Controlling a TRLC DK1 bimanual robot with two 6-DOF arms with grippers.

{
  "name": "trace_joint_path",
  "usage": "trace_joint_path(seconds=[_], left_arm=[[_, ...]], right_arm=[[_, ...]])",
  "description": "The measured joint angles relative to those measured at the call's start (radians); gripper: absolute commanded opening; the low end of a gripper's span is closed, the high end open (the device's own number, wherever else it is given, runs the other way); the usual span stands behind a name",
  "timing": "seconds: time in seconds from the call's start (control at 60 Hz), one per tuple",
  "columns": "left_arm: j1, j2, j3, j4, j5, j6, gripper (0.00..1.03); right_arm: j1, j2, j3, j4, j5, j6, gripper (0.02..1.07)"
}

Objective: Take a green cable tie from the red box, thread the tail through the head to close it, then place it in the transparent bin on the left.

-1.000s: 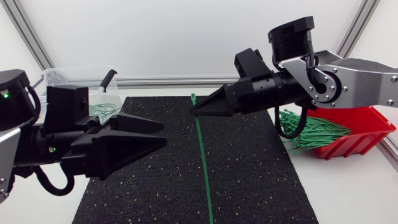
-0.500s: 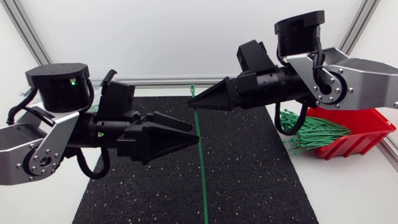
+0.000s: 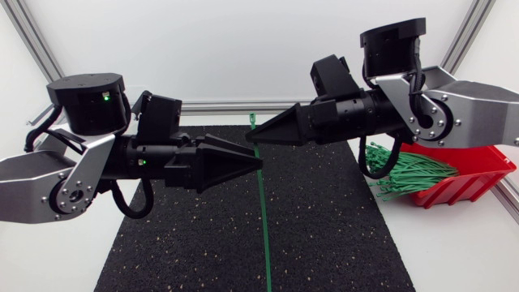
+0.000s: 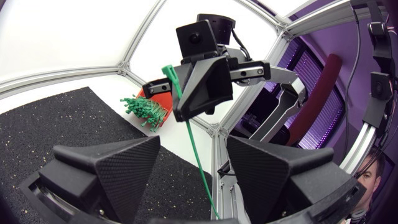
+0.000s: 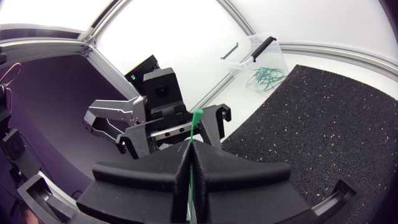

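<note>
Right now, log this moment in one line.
right hand: shut on tie near its head | left hand: open, either side of tie | tie: unlooped, hangs straight

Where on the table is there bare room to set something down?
The black mat is bare on its near half, on either side of the hanging cable tie. The white table at the red box's near side is bare too. It's crowded over the mat's far half, where the left gripper and right gripper meet at the tie.
</note>
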Motion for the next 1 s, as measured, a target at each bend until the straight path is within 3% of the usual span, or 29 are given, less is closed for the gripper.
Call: trace_joint_path(seconds=[0.1,0.183,0.283,0.483,0.55,0.85,0.883,1.0], left_arm=[[0.005,0.007,0.01,0.004,0.0,0.0,0.37],[0.005,0.017,0.015,0.019,0.0,-0.001,0.34],[0.005,0.025,0.017,0.023,0.0,-0.001,0.23],[0.005,0.031,0.022,0.026,0.0,-0.008,0.23],[0.005,0.031,0.025,0.025,0.0,-0.018,0.13],[0.005,0.037,0.041,0.025,0.008,-0.053,0.11],[0.005,0.037,0.042,0.025,0.008,-0.053,0.01],[0.004,0.037,0.045,0.018,0.011,-0.061,0.04]], right_arm=[[0.001,-0.007,-0.009,0.003,0.005,0.0,0.08],[0.001,-0.018,-0.012,0.003,0.007,0.0,0.08],[0.001,-0.031,-0.013,0.003,0.008,0.0,0.08],[0.001,-0.043,-0.021,0.011,0.014,0.0,0.08],[0.001,-0.043,-0.025,0.012,0.015,0.0,0.08],[0.001,-0.043,-0.032,0.018,0.02,-0.001,0.12],[0.001,-0.043,-0.035,0.018,0.023,-0.001,0.12],[0.001,-0.051,-0.042,0.018,0.027,-0.005,0.12]])
